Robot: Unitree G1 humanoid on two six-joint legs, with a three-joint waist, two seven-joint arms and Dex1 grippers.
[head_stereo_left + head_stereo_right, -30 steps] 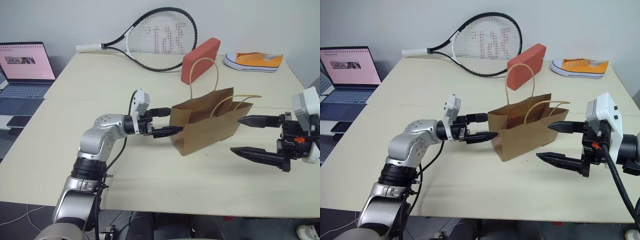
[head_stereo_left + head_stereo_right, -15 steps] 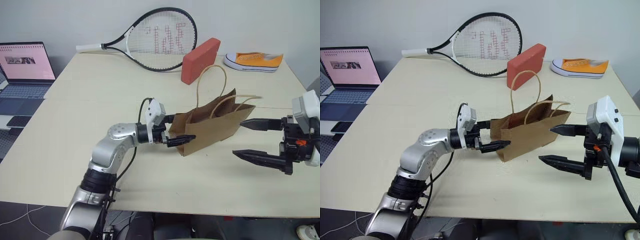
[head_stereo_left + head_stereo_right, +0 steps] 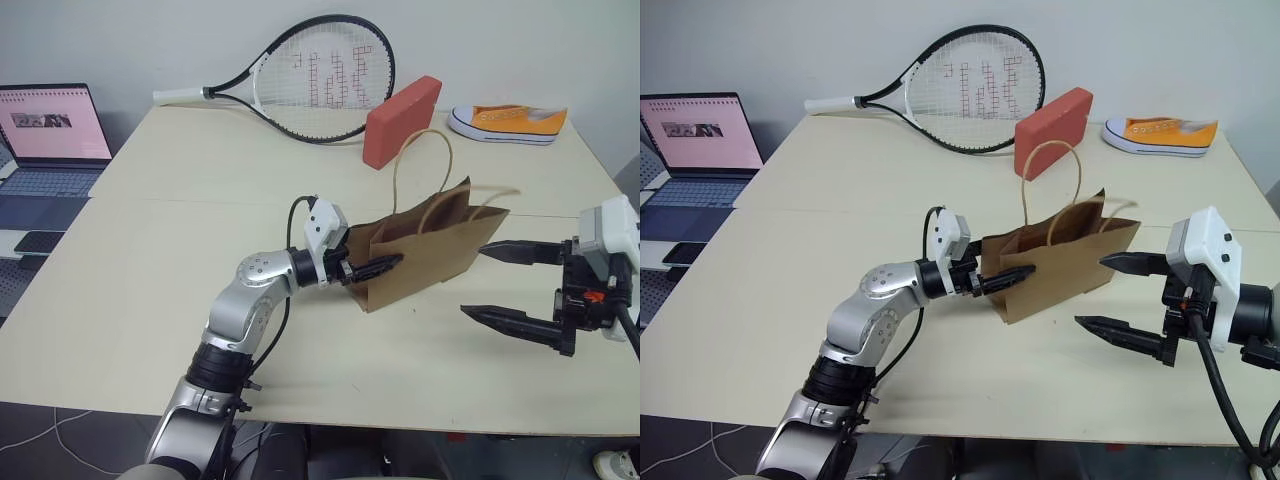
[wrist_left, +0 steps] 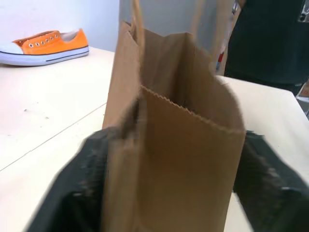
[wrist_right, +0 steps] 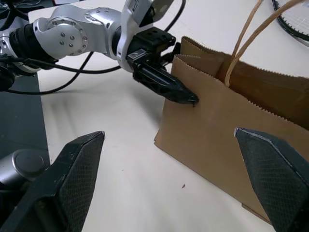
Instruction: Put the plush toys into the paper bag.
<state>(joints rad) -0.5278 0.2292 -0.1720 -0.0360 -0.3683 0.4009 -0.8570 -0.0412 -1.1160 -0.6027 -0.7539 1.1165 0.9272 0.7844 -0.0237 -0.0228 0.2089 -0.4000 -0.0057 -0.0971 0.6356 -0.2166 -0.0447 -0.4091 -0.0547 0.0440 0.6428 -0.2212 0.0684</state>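
The table (image 3: 140, 300) has the paper bag (image 3: 425, 250) standing mid-table, upright and open. Left gripper (image 3: 383, 265) has its fingers closing on the bag's near end wall, one finger each side. Right gripper (image 3: 505, 283) sits just beside the bag, fingers spread wide, holding nothing.

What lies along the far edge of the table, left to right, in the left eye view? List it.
Tennis racket → red brick-shaped block → orange-and-white sneaker.
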